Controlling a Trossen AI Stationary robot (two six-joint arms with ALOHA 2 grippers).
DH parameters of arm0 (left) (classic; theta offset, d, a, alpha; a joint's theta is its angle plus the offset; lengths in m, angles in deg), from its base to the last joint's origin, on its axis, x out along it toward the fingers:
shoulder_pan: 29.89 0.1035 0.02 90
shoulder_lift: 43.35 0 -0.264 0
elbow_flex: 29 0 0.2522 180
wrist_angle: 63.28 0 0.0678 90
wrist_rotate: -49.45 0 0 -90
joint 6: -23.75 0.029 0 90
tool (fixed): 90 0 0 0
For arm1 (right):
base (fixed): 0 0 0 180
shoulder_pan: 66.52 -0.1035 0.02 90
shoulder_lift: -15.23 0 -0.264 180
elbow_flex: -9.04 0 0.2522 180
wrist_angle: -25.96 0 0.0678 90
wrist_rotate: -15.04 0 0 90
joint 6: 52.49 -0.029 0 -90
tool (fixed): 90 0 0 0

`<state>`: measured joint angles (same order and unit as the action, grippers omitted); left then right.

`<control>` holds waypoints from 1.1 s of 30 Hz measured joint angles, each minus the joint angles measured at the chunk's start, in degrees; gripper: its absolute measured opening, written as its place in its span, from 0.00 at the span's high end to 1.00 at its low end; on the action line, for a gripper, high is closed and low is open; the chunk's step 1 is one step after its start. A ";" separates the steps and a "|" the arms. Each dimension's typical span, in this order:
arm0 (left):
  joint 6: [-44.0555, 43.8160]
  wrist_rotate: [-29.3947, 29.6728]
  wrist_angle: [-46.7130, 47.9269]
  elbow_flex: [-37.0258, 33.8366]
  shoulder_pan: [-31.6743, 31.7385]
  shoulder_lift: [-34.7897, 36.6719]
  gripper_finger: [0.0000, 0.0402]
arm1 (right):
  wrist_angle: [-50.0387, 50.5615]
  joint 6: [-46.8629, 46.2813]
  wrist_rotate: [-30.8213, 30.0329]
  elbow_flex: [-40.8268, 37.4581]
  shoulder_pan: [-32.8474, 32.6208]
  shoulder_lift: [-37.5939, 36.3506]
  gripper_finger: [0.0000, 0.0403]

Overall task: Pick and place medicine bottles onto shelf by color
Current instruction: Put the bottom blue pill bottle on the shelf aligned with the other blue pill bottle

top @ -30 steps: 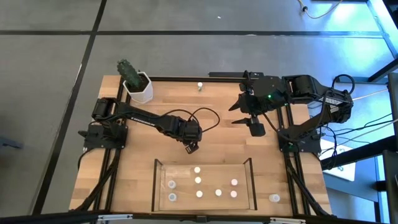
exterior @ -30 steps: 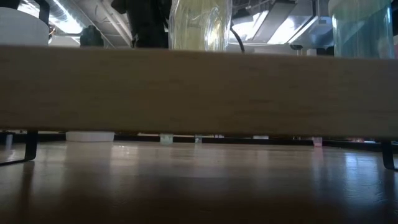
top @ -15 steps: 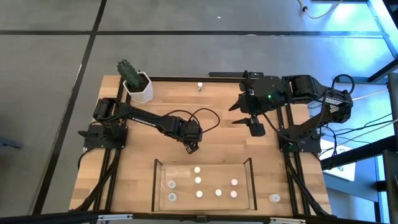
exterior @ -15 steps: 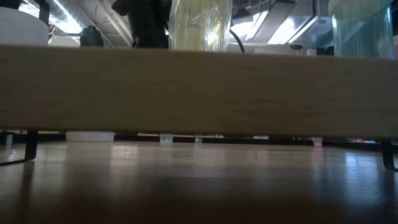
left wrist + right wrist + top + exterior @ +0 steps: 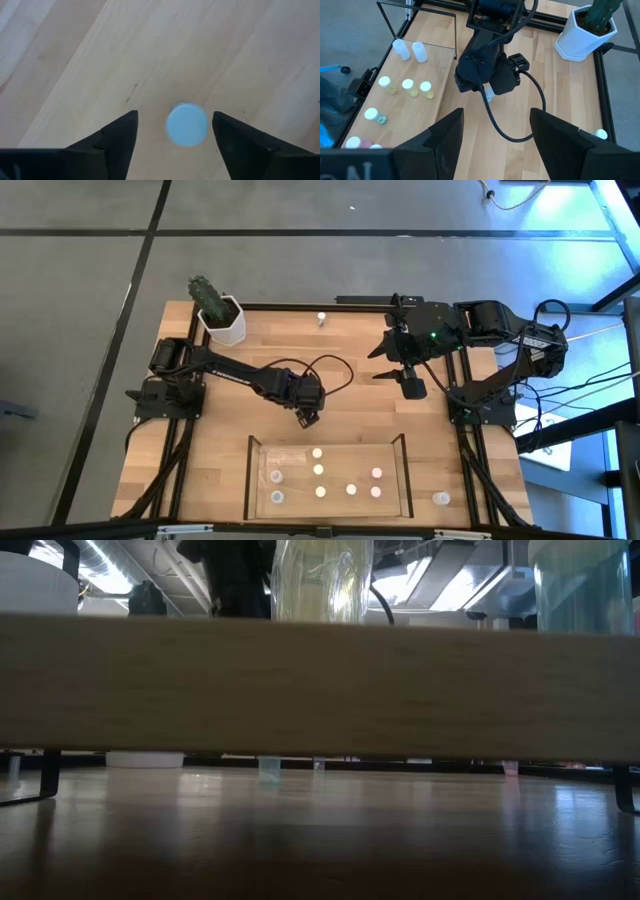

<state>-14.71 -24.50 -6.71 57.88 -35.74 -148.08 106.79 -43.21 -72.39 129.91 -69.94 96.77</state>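
**Left gripper stands open over a bottle short of the shelf**

The left gripper (image 5: 307, 418) points steeply down at a bottle in the middle of the table, just beyond the far wall of the shelf (image 5: 251, 480). Its wrist view shows the two dark fingers (image 5: 117, 140) spread wide with a round pale-blue cap (image 5: 187, 125) between them and clear wood on either side of it, so nothing is clamped. That bottle stands upright on the tabletop, outside the shelf; my guess is the jaws bracket it this way to close square on the cap.

The right gripper (image 5: 411, 386) waits well apart over the table's far right part, fingers (image 5: 440, 142) parted and empty, probably held back so the arms stay clear of each other.

On the shelf floor the medicine bottles (image 5: 318, 470) sit in loose groups: whitish ones near the middle, pinkish ones (image 5: 377, 474) to the right, clear-grey ones (image 5: 276, 477) to the left. One bottle (image 5: 441, 499) stands outside by the near right corner and another (image 5: 322, 318) at the far edge, near the cactus pot (image 5: 226, 321).

From above, the left wrist hides the bottle beneath it. In the low view a wooden board (image 5: 320, 685) blocks most of the scene; only a few small bottles and the white pot's base show under it, and neither gripper's fingers can be made out there
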 joint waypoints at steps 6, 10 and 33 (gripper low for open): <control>0.02 -1.27 0.20 0.41 0.03 0.53 0.35 | 0.01 0.00 0.00 0.00 0.00 0.00 0.43; 0.51 -1.60 1.53 2.87 0.04 1.40 0.36 | 0.00 0.00 0.00 0.00 0.00 0.00 0.43; -1.32 13.03 22.14 24.55 -12.37 10.75 0.36 | 0.00 0.00 0.00 0.00 0.01 0.00 0.43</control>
<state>-16.03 -11.47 15.43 82.43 -48.11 -137.33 106.79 -43.21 -72.39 129.91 -69.94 96.77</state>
